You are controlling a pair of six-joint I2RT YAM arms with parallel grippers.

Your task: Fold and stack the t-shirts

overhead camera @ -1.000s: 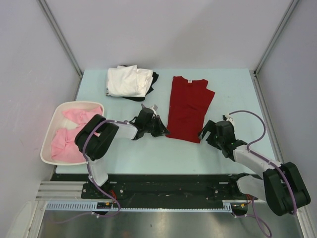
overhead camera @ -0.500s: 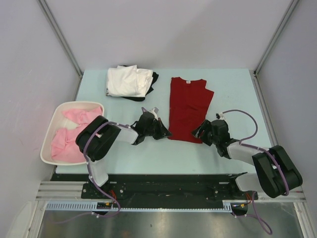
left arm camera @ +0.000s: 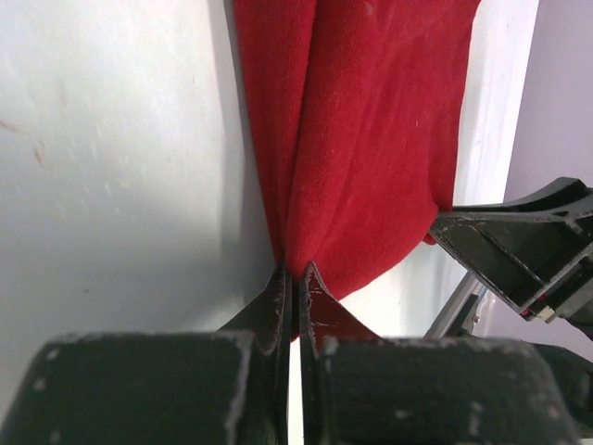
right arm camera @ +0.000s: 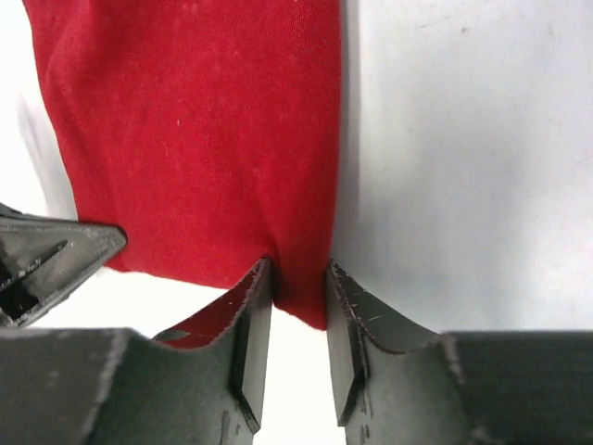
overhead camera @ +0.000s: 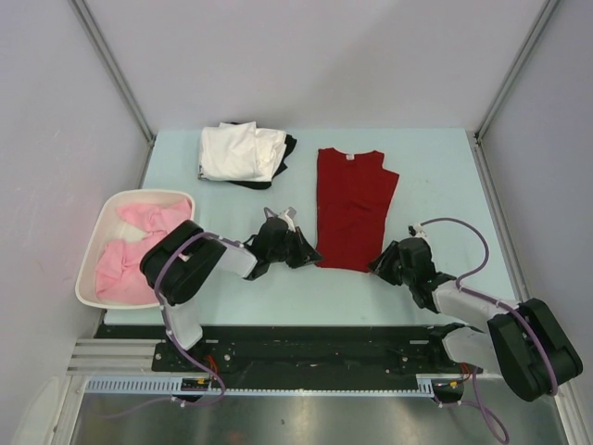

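The dark red t-shirt [overhead camera: 350, 209] lies flat in the middle of the table, folded to a long strip with its collar at the far end. My left gripper [overhead camera: 310, 255] is shut on the near left corner of its hem, the cloth pinched between the tips [left arm camera: 294, 271]. My right gripper [overhead camera: 378, 264] is at the near right corner. Its jaws [right arm camera: 298, 269] stand partly apart, with the corner of the red cloth [right arm camera: 199, 139] lying between them on the table. A folded white t-shirt [overhead camera: 239, 151] rests on a black one [overhead camera: 288, 146] at the far left. Pink t-shirts [overhead camera: 130, 243] fill the basket.
The white plastic basket [overhead camera: 88, 271] sits at the table's left edge. Each wrist view shows the other gripper close by: the right one [left arm camera: 519, 250] and the left one [right arm camera: 46, 260]. Grey walls close in the table on three sides.
My right gripper has come up to the shirt's near right corner and its jaws have narrowed from wide open. The left gripper stays shut on its corner, and the shirt lies in about the same place.
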